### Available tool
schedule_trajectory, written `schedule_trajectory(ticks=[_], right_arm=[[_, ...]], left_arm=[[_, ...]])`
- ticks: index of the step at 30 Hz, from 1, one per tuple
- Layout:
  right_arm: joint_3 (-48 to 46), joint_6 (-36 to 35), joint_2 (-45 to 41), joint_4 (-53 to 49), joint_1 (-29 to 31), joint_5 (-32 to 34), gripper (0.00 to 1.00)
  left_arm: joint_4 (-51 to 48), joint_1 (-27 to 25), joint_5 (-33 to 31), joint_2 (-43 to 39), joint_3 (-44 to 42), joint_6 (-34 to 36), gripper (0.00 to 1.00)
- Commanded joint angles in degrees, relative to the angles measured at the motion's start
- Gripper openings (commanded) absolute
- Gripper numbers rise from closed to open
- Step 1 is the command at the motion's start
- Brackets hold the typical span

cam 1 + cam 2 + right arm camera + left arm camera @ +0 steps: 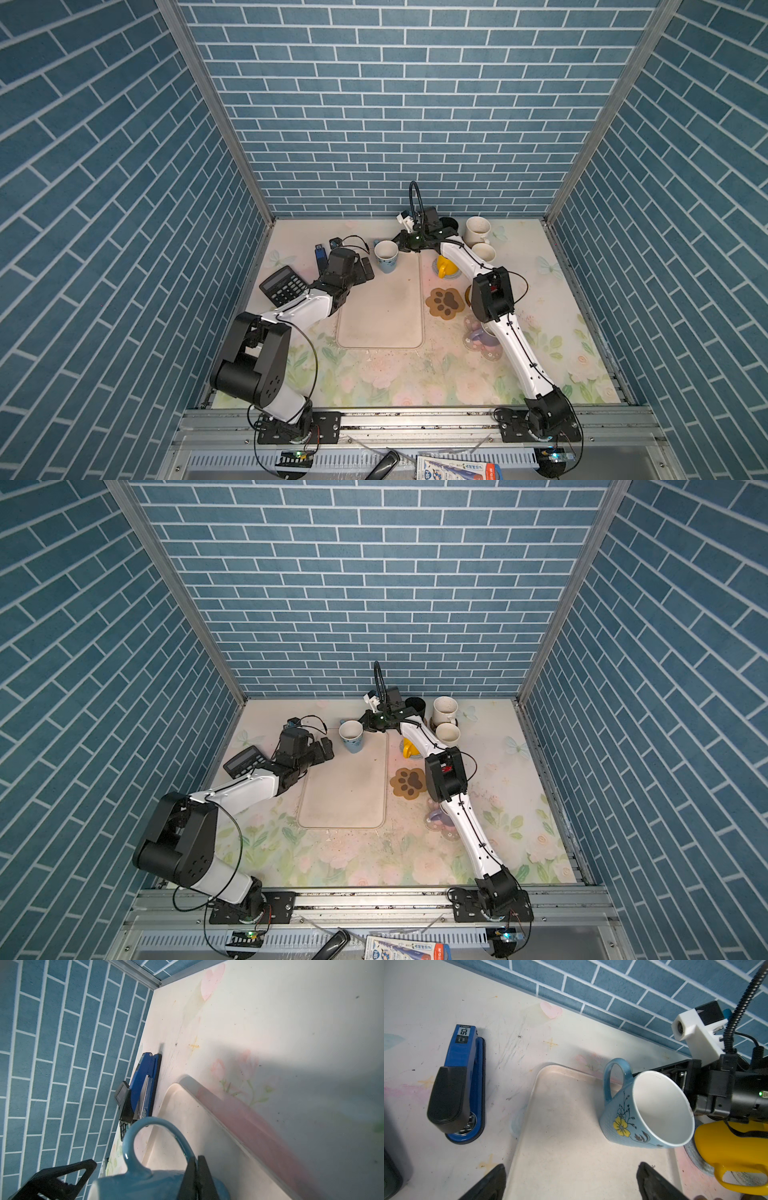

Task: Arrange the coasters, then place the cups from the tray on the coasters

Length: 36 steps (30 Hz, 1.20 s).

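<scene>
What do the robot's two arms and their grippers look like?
Both the left arm and the right arm have glossy white link shells between chunky black joint housings, with thin black cables running along them. The left gripper and right gripper are black with tapered fingers. A white camera bracket, a ribbed black hose and a green light mark the right wrist.

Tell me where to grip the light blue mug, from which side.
On the light blue mug, pinch the handle, from the right arm's side: the open mouth faces up, handle points left. The right gripper is shut there.
</scene>
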Motion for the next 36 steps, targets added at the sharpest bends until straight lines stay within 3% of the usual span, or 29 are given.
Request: schedule_trajectory(ticks=[1, 14, 21, 26, 36], right_arm=[[-2.0, -1.8, 0.9, -0.1, 1.6, -4.0, 0.06], [-8.2, -3.5, -2.3, 1.6, 4.0, -5.5, 0.05], [-15.2, -4.7, -6.5, 3.9, 5.5, -4.8, 0.05], [-15.2, -5.5, -7.4, 2.1, 5.2, -1.7, 0.04], [-14.2, -5.9, -7.7, 0.4, 3.3, -1.8, 0.04]], left_arm=[[1.3, 0.4, 1.2, 0.0, -0.3, 0.5, 0.99], [2.8, 0.4, -1.4, -4.9, -4.7, -0.5, 0.98], [4.6, 2.3, 1.0, -5.8, -6.3, -1.5, 0.98], [4.7, 2.6, 2.7, -4.7, -5.9, -1.7, 0.97], [4.9, 2.6, 2.8, -4.0, -6.0, -1.5, 0.97]])
